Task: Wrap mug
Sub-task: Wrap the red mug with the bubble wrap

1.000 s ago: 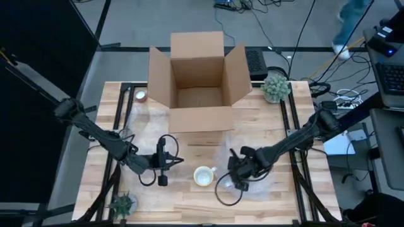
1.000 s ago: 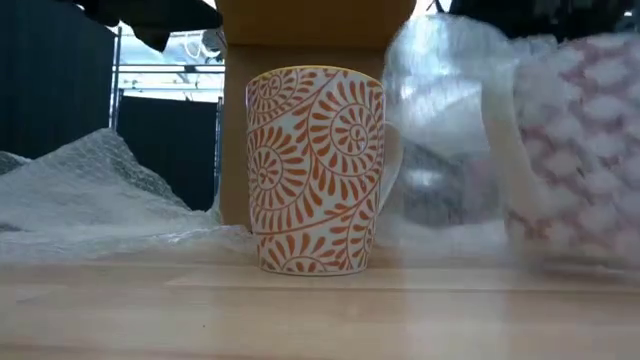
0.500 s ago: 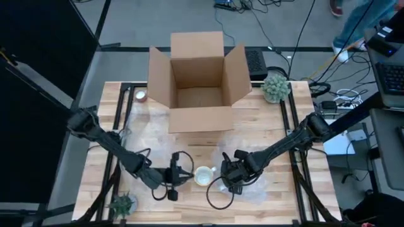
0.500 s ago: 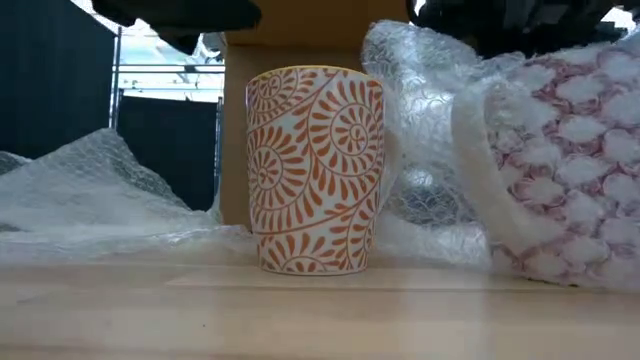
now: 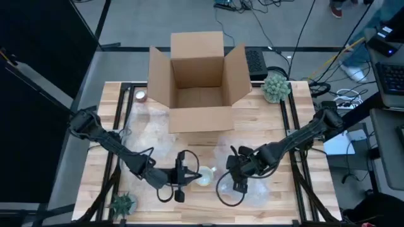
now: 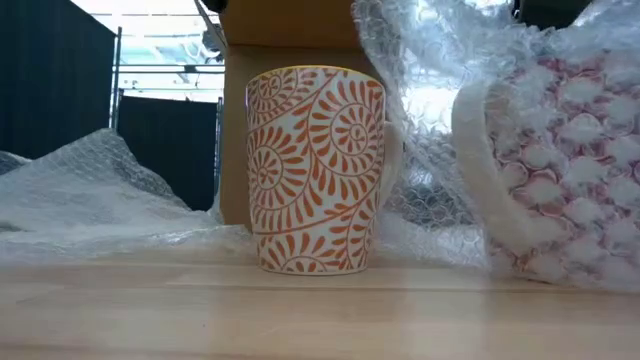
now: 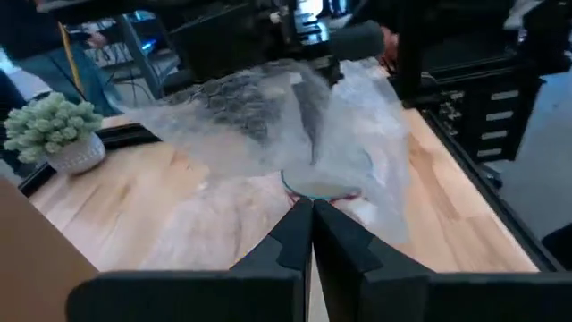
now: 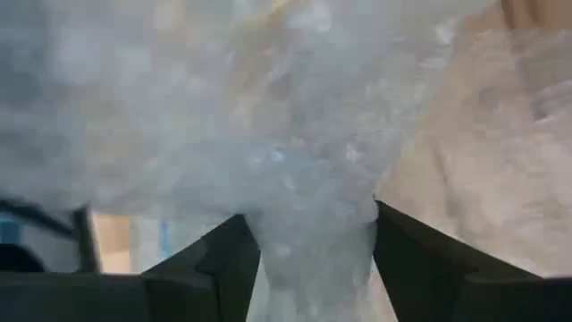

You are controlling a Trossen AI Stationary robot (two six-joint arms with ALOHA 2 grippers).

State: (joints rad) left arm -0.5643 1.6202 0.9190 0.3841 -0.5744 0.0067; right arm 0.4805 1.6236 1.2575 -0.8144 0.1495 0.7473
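Stuff I can't actually make out here

From above, my left gripper (image 5: pixel 187 176) sits over part of the mug (image 5: pixel 203 176), but most of it shows beside my fingers, and the bubble wrap (image 5: pixel 252 189) under my right gripper (image 5: pixel 238 178) is nearly invisible against the wood. At table height the mug's (image 6: pixel 315 170) handle shows in front of the wrap (image 6: pixel 430 120), and a pink-patterned thing (image 6: pixel 560 170) is cut off by the frame edge, too smeared through plastic to name. My right wrist camera is all blurry wrap (image 8: pixel 304 179) bunched between my fingers, hiding everything beyond it.
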